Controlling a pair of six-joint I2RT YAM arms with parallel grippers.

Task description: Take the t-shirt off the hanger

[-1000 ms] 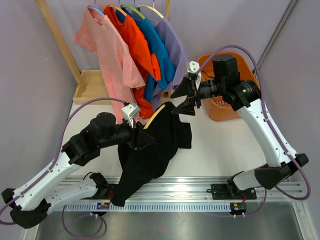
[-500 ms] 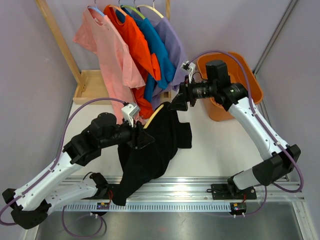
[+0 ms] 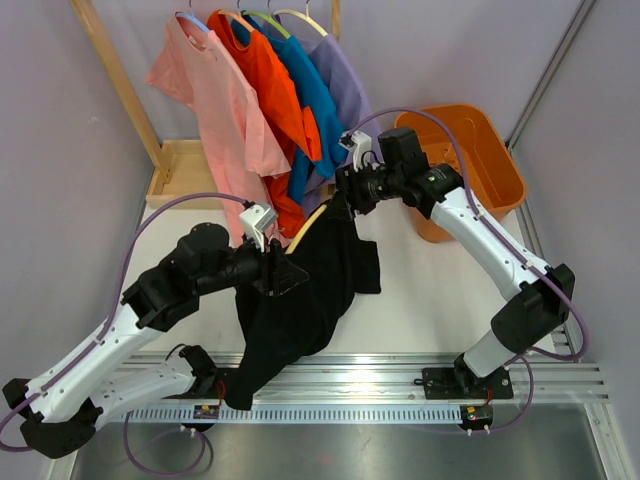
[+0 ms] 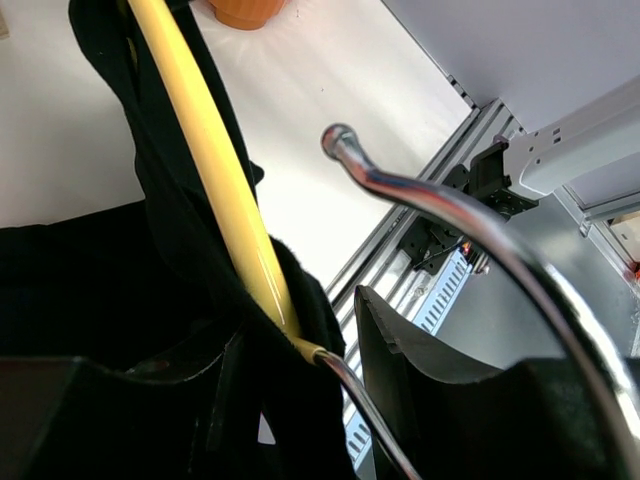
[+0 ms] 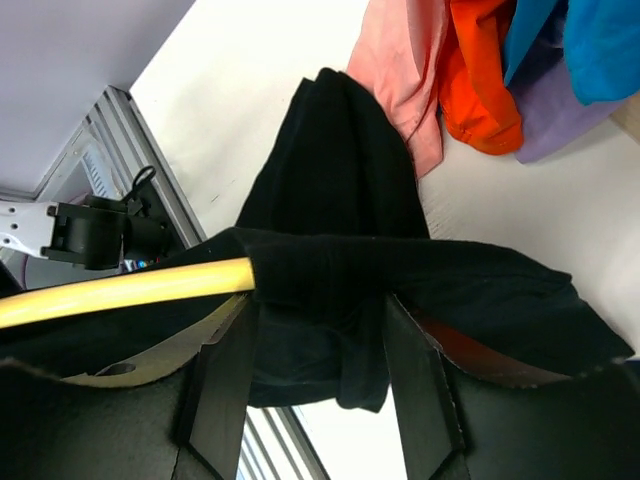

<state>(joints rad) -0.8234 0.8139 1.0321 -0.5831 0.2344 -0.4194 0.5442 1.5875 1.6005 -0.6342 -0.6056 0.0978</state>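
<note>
A black t-shirt [image 3: 305,295] hangs on a yellow hanger [image 3: 300,232] with a metal hook [image 4: 420,195], held up over the table. My left gripper [image 3: 284,276] is shut on the hanger's neck where the yellow arm [image 4: 215,190] meets the hook; black cloth [image 4: 100,280] hides its other finger. My right gripper [image 3: 338,200] is at the hanger's upper end. In the right wrist view its jaws [image 5: 318,305] stand open on either side of the t-shirt's shoulder [image 5: 340,260], just past where the yellow arm [image 5: 130,288] goes under the cloth.
Pink [image 3: 220,110], orange, blue and purple shirts hang on a wooden rack [image 3: 115,80] at the back, close behind my right gripper. An orange basket [image 3: 480,150] stands at the back right, and a wooden tray [image 3: 185,170] at the back left.
My right arm has swung left from in front of the basket to the hanger's upper end, and its jaws have narrowed around the shoulder. The left arm has not moved.
</note>
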